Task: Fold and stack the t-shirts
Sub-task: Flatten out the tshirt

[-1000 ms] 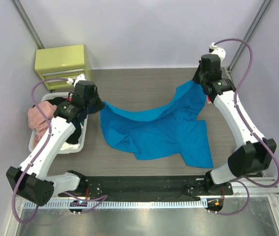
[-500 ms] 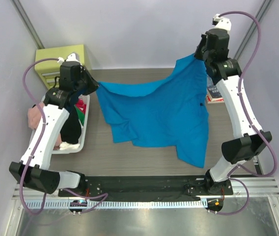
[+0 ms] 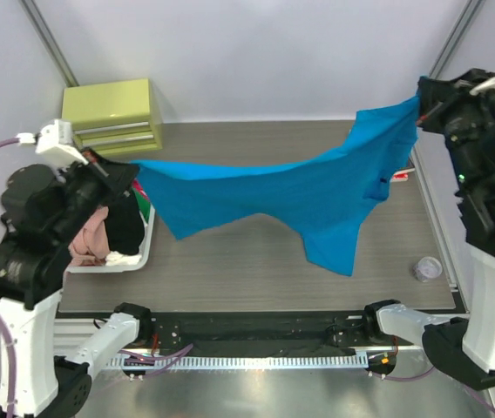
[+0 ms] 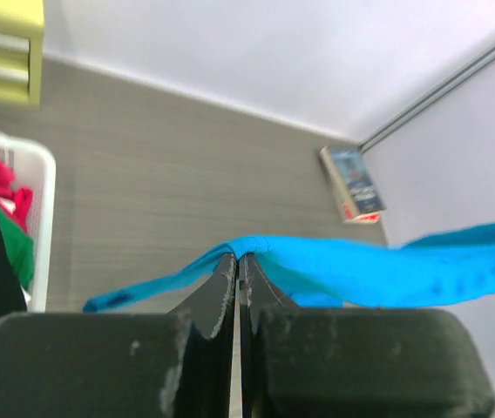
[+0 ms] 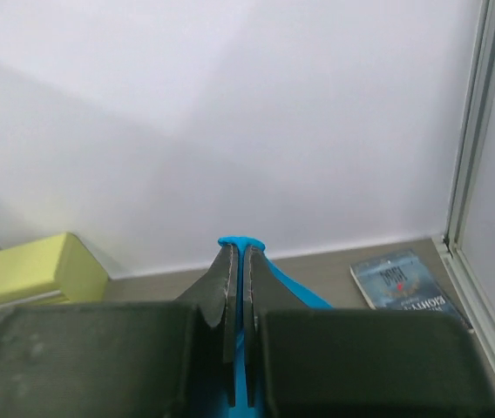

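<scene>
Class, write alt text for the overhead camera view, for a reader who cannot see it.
Two robot arms hold a turquoise t-shirt stretched above a grey table, the left gripper pinching one end, the right gripper the other. A white basket of more clothes sits at the left, a yellow-green drawer unit behind it.

- i read the turquoise t-shirt [image 3: 300, 187] as soft, thin matt cloth, lightly creased.
- the worktop [image 3: 230, 270] looks to me like grey wood-grain laminate, matt and finely streaked.
- the basket [image 3: 108, 265] is smooth white plastic.
- the left claw [image 4: 237, 261] and right claw [image 5: 237, 252] show matt black fingers, slightly pitted.
- the drawer unit [image 3: 112, 113] is smooth yellow-green with a faint sheen.
</scene>
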Controlling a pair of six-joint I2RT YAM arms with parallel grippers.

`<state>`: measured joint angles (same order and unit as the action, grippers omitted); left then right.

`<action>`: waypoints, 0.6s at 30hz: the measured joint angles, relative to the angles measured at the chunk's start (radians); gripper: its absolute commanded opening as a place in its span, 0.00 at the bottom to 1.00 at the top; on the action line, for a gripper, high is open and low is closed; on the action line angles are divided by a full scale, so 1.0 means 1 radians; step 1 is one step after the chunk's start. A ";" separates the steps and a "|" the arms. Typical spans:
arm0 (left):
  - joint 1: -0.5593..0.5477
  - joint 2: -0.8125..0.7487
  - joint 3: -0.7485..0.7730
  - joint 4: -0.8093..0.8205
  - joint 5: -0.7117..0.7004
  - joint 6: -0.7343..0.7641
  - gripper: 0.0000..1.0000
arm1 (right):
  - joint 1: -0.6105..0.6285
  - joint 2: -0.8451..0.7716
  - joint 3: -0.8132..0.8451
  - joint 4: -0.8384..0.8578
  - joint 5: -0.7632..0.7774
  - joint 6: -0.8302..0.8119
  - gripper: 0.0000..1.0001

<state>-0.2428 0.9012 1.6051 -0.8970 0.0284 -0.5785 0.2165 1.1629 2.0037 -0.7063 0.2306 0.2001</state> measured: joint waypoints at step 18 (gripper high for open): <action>0.000 0.203 0.132 -0.044 -0.110 -0.016 0.00 | 0.000 0.214 0.189 -0.073 0.045 0.008 0.01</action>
<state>-0.2428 1.1038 1.7374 -0.9413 -0.0818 -0.5941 0.2165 1.3773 2.1925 -0.7795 0.2760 0.2081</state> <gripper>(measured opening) 0.005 0.042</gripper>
